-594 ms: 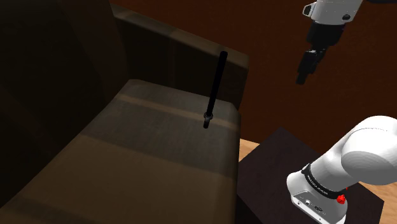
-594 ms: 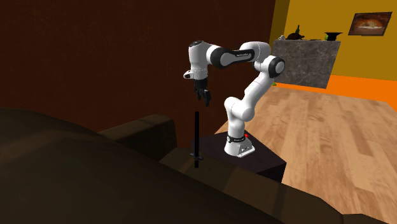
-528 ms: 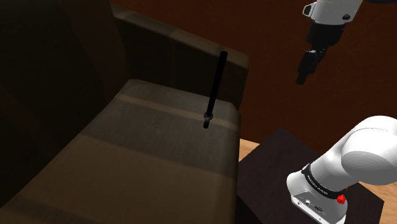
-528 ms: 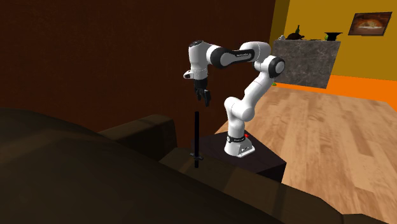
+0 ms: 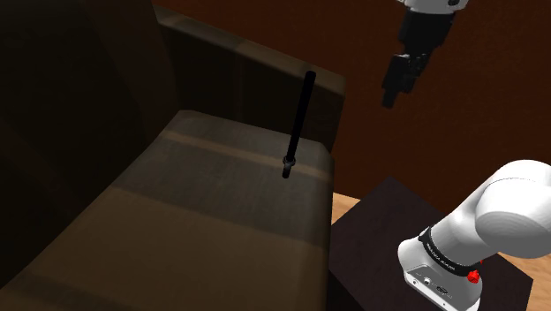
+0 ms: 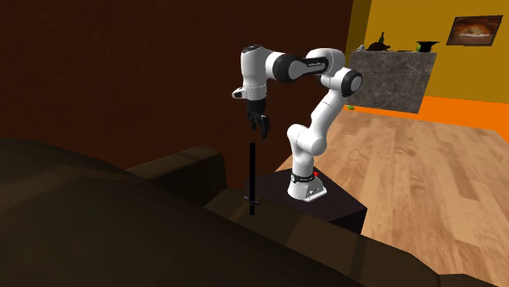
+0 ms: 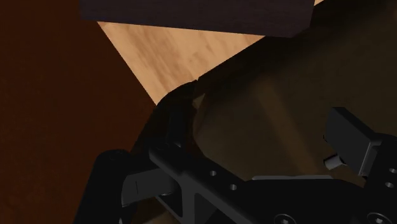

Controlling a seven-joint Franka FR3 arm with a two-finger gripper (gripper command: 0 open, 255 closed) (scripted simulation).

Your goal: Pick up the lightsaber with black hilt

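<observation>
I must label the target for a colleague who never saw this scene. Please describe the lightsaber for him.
Find the large dark brown sofa beside the robot's dark box stand. At the seat's end nearest that stand, a thin black rod-shaped lightsaber stands almost upright. Unlike the broad, flat cushions around it, it is slim and stands up.

The black lightsaber (image 5: 298, 124) stands nearly upright at the far corner of the sofa (image 5: 194, 212) seat, beside the armrest (image 5: 256, 75). The end effector (image 5: 390, 95) hangs in the air, well apart from it, toward the view's upper right.
</observation>
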